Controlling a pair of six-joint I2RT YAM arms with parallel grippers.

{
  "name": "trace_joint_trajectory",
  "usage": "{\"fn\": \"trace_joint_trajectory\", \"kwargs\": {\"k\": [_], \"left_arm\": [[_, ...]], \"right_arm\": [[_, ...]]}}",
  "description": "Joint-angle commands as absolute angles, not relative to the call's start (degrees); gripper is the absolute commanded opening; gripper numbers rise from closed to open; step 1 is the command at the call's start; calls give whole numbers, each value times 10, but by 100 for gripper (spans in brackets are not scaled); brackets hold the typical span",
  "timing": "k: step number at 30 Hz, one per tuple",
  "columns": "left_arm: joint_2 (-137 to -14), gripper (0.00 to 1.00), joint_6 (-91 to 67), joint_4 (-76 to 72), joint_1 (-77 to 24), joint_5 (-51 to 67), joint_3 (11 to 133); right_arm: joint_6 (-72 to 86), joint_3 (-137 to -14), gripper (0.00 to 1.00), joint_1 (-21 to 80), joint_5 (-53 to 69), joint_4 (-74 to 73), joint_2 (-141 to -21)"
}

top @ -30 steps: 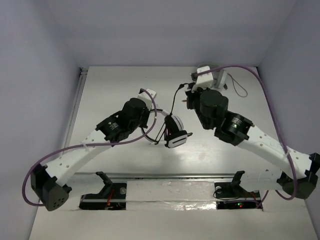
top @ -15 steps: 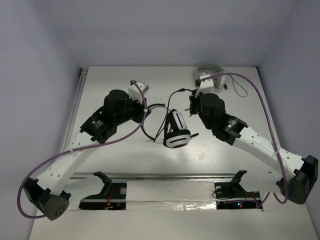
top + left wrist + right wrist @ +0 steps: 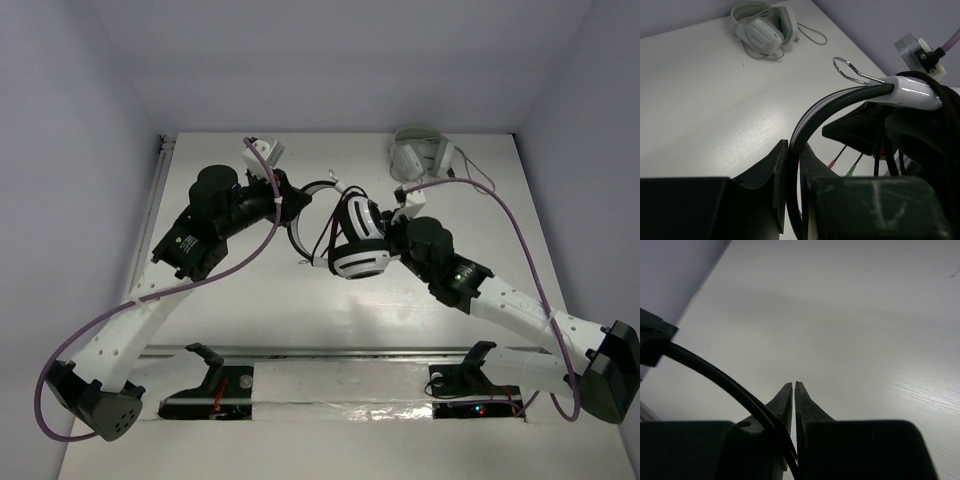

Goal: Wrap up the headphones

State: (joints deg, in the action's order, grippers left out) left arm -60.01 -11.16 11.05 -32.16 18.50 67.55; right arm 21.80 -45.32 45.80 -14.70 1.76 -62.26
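The headphones [image 3: 357,243] hang tilted above mid-table, white-and-black ear cups to the right, thin black headband [image 3: 305,200] arching left. My left gripper [image 3: 288,196] is shut on the headband [image 3: 840,97], which runs up from between its fingertips [image 3: 795,145] to a white cup arm [image 3: 912,95]. My right gripper [image 3: 390,232] sits against the cups' right side. In the right wrist view its jaws [image 3: 794,386] stand almost together, and the thin black cable [image 3: 715,371] slips between them near their base. Pink and green plugs [image 3: 840,167] dangle under the cups.
A second, all pale-grey pair of headphones [image 3: 420,155] with a grey cable lies at the back right, also in the left wrist view [image 3: 762,32]. Purple arm hoses loop beside both arms. A metal rail [image 3: 340,352] runs across the near edge.
My left gripper has carried the headband back and up. The ear cups shifted right and back. My right arm swung toward the near side, uncovering the grey headphones.
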Motion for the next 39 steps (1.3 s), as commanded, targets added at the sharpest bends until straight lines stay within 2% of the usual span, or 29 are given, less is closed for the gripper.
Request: {"fn": "trace_joint_trajectory", "kwargs": {"k": [1,2,4,5,8,11,15,25,29,31,32,33,35,39], "left_arm": [[-590,0,-208,-21,-319,171,706],[-589,0,-216,-31,-319,165,703],[-589,0,-226,-48,-319,162,698],[-588,0,-230,-54,-319,164,696],[-592,0,-225,-58,-319,169,686],[-584,0,-218,-59,-319,147,662],[-578,0,-214,-59,-336,128,642],[-595,0,-181,-18,-442,24,673],[-592,0,-185,-8,-466,19,662],[-594,0,-185,-6,-474,17,654],[-596,0,-185,-5,-482,11,651],[-596,0,-186,-13,-483,7,638],[-603,0,-193,-25,-483,9,622],[-645,0,-211,-86,-483,-41,558]], "right_arm": [[287,-422,12,456,-105,109,-586],[313,-412,19,456,-102,112,-571],[336,-393,24,456,-112,101,-556],[344,-388,34,456,-119,95,-549],[363,-376,52,456,-141,53,-513],[371,-359,61,456,-141,21,-456],[380,-343,63,456,-145,-32,-380],[414,-412,61,456,-276,-274,-249],[447,-432,51,456,-352,-313,-208],[453,-436,42,456,-388,-311,-191],[450,-444,31,456,-396,-309,-192],[443,-449,28,456,-408,-305,-199],[440,-459,23,456,-422,-306,-214],[437,-468,23,456,-443,-292,-238]]}}
